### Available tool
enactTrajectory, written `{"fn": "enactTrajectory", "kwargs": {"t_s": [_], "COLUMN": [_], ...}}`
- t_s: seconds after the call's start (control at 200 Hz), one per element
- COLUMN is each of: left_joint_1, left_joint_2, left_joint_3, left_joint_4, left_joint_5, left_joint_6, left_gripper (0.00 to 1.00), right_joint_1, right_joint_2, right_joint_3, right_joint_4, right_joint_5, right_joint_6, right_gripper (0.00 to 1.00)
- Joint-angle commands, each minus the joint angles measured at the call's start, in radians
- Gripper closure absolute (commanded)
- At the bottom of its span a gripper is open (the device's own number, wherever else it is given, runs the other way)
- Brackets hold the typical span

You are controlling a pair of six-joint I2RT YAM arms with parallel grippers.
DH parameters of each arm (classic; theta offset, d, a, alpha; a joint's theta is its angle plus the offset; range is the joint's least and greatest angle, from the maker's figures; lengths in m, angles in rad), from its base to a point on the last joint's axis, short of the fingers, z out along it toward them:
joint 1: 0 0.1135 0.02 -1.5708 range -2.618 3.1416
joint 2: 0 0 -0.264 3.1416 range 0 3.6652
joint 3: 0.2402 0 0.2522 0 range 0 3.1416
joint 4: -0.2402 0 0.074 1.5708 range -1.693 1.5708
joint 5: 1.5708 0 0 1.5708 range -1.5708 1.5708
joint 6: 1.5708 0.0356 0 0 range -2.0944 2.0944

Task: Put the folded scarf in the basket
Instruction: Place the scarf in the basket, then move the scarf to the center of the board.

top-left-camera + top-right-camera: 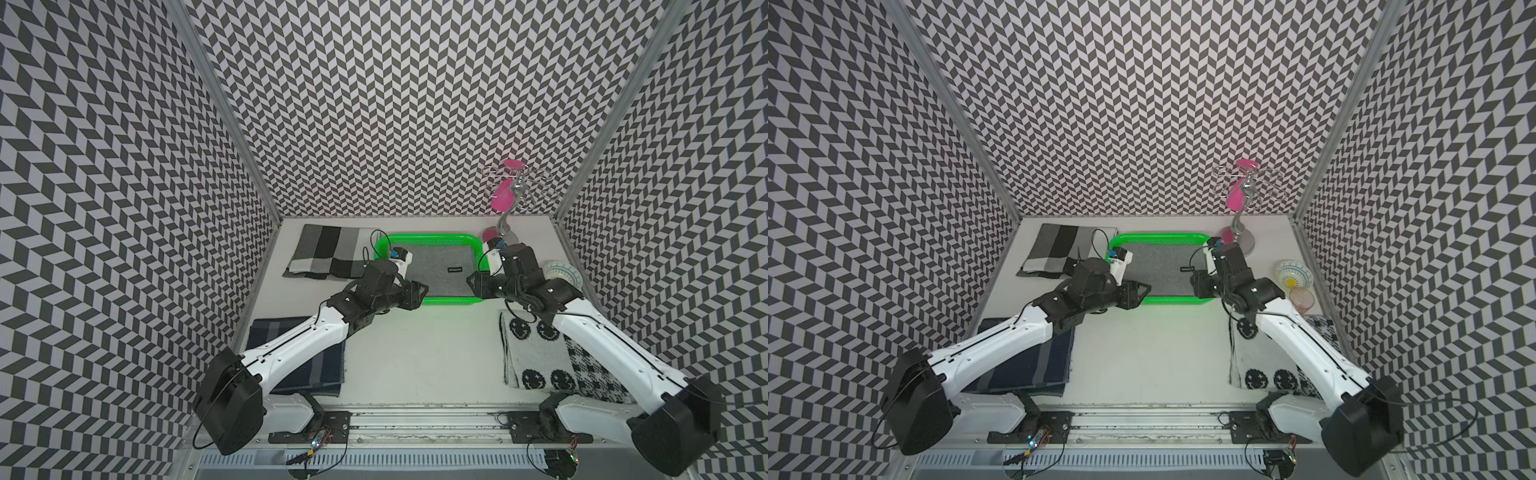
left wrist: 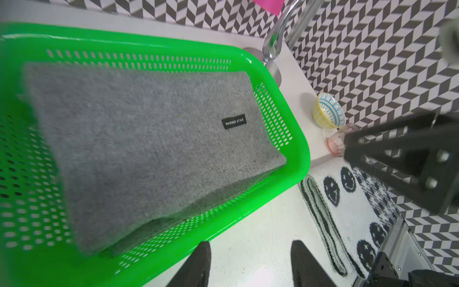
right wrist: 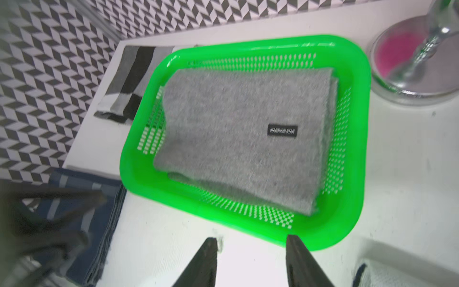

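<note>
A folded grey scarf [image 1: 432, 266] [image 1: 1158, 266] with a small black label lies flat inside the bright green basket [image 1: 428, 239] [image 1: 1163, 237] at the back middle of the table. It fills most of the basket floor in the left wrist view [image 2: 149, 149] and the right wrist view [image 3: 236, 136]. My left gripper [image 1: 419, 293] [image 2: 250, 242] hovers at the basket's front left corner, open and empty. At the front right corner my right gripper [image 1: 473, 284] [image 3: 252, 237] is open too, with only bare table between its fingers.
A grey striped scarf [image 1: 328, 249] lies left of the basket. A navy plaid scarf [image 1: 299, 365] sits front left and a smiley-patterned one [image 1: 536, 357] front right. A chrome stand [image 1: 509, 199], a patterned bowl [image 1: 561, 272] and a pink glass [image 1: 1302, 299] stand at the right.
</note>
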Motion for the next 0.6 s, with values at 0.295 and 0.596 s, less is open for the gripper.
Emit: {"fn": "enactTrajectory", "kwargs": {"t_s": [0.295, 0.596], "left_joint_1": [0.0, 0.0], "left_joint_2": [-0.152, -0.166], "left_joint_3": [-0.141, -0.206], "left_joint_4": [0.042, 0.085], "left_joint_5": [0.054, 0.111], "left_joint_6": [0.004, 0.006], "left_gripper": [0.42, 0.42], "right_joint_1": [0.071, 0.116], "right_joint_2": [-0.08, 0.087], "right_joint_3": [-0.255, -0.24], "right_joint_4": [-0.183, -0.274], "right_joint_5": [0.374, 0.482], "right_joint_6": [0.341, 0.447], "right_gripper": [0.46, 0.46]}}
